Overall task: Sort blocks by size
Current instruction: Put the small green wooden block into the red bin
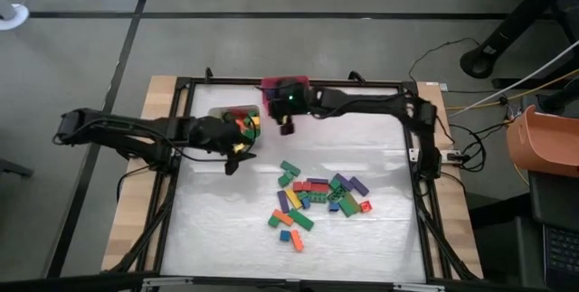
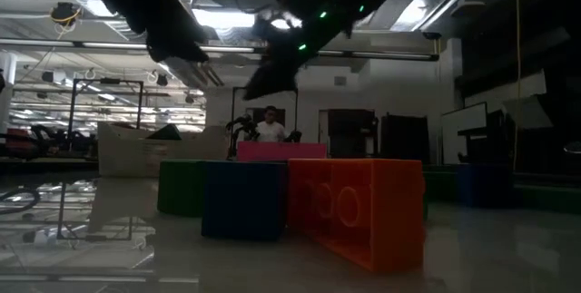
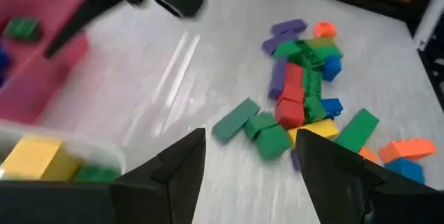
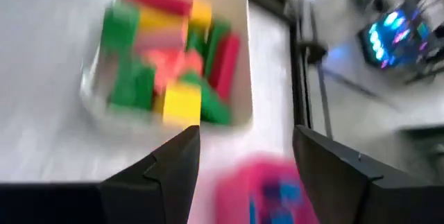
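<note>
**Loose blocks mid-table; both grippers spread and empty**

The blocks (image 1: 317,200) lie scattered in a loose heap mid-table, some touching or leaning on each other; others already fill the white bin (image 1: 237,120) and the red bin (image 1: 285,84) at the far edge. You should expect them to be light, rigid and smooth-sided, likely to skid if nudged. Take one across its narrow flat sides, not the studs. Your left gripper (image 3: 250,154) hangs spread beside the white bin; your right gripper (image 4: 246,151) is spread, nothing between the fingers, over the bins.
</note>
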`<state>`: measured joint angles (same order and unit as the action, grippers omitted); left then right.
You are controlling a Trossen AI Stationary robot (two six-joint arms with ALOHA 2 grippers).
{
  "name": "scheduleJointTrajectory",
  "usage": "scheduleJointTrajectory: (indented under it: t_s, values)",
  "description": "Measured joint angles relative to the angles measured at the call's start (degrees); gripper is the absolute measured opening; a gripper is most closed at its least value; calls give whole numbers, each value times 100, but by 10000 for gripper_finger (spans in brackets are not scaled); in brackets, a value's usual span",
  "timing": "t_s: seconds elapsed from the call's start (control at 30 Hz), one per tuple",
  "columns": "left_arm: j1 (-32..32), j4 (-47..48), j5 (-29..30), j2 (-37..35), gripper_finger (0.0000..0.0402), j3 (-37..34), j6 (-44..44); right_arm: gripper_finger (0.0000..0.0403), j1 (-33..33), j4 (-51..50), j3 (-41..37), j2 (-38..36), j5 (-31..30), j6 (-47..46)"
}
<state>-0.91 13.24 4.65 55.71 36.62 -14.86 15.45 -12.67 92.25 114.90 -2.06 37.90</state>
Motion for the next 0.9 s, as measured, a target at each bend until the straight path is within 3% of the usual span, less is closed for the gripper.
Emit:
scheduleJointTrajectory:
  t_s: [0.17, 0.5, 0.9]
  values:
    - [202, -1428, -1, 376, 210, -514, 513, 227, -3, -1476, 0, -640, -151, 298]
    - [473, -3345, -3, 1957, 210, -706, 1689, 227, -5, -2597, -2, -1180, -282, 309]
    - [668, -4582, 116, 3602, 210, -642, 607, 227, 2, -3803, -4, -1198, -705, 307]
